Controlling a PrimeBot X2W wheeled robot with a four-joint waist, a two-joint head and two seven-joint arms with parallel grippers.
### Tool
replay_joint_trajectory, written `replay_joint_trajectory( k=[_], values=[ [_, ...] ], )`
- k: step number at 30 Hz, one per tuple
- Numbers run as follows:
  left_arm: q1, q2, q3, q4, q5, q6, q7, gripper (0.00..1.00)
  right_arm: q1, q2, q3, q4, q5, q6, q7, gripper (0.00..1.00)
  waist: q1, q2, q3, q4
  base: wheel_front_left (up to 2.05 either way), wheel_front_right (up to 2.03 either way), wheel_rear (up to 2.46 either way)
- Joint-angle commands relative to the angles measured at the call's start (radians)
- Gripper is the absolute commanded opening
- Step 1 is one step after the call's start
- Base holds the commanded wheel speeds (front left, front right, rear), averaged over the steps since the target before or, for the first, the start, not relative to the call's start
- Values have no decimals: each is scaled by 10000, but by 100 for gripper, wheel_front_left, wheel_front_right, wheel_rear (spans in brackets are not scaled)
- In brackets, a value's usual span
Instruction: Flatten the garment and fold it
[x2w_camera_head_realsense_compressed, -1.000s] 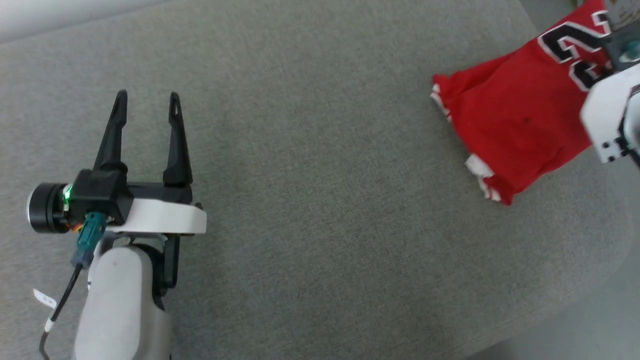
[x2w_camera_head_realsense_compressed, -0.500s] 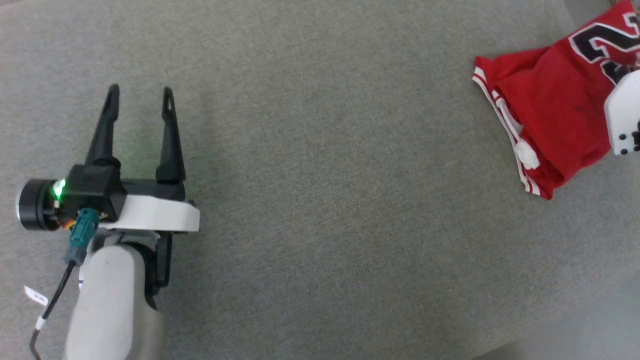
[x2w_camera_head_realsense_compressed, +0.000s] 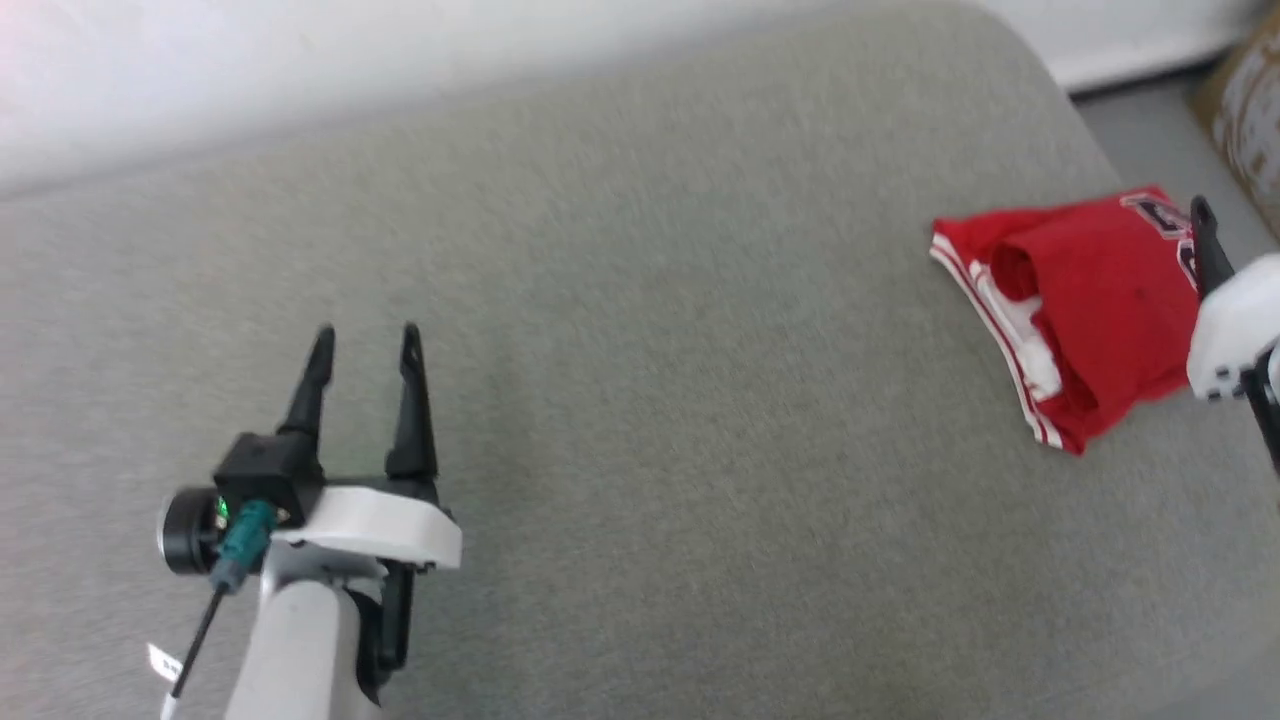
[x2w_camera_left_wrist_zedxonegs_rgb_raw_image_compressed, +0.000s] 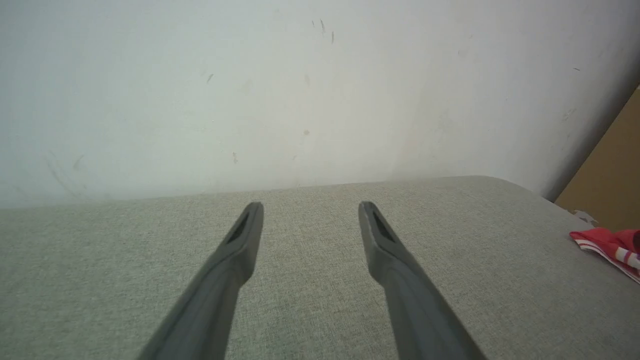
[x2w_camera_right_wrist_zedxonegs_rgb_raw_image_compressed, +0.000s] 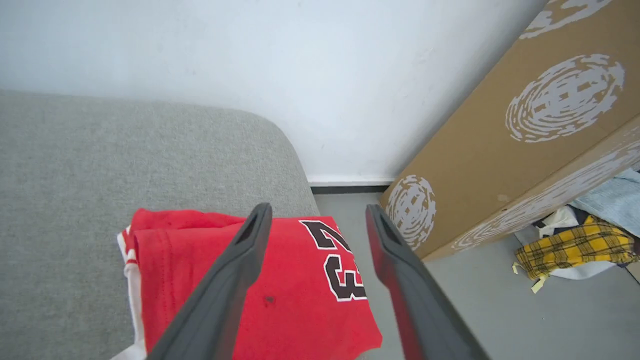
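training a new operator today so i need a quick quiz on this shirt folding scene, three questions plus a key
1. True or false: the left gripper is holding the red shirt.
2. What stands on the floor past the end of the grey cushion? A) a cardboard box B) a chair C) a bucket
3. Fill in: the right gripper is above the shirt with its jaws ___.

Key:
1. False. It is open over bare cushion, well away from the shirt.
2. A.
3. Open.
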Motion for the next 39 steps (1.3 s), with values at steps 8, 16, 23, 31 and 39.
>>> replay_joint_trajectory(
  k=[8,16,23,31,39],
  values=[
    [387,-170,-165,604,-362,51,-122,100,2955,511,-397,-3641,1643,-21,-370,100,2,0,-1935,1601,0,0,0],
    [647,-212,-197,662,-504,2,-136,100,5113,1598,-370,-6455,2039,-21,-636,100,2,0,-2220,2183,0,0,0],
    [1001,-239,-198,600,-541,-129,-138,100,6236,2329,133,-7313,1952,-21,-816,100,2,0,-2419,2642,0,0,0],
    [1302,-259,-236,561,-434,-222,-138,100,6711,2637,371,-7181,1621,-21,-1155,100,2,0,-2454,2993,0,0,0],
    [1558,-282,-213,499,-397,-202,-139,100,7087,2766,389,-6959,1556,-21,-1337,100,2,0,-2426,3089,0,0,0]
  ],
)
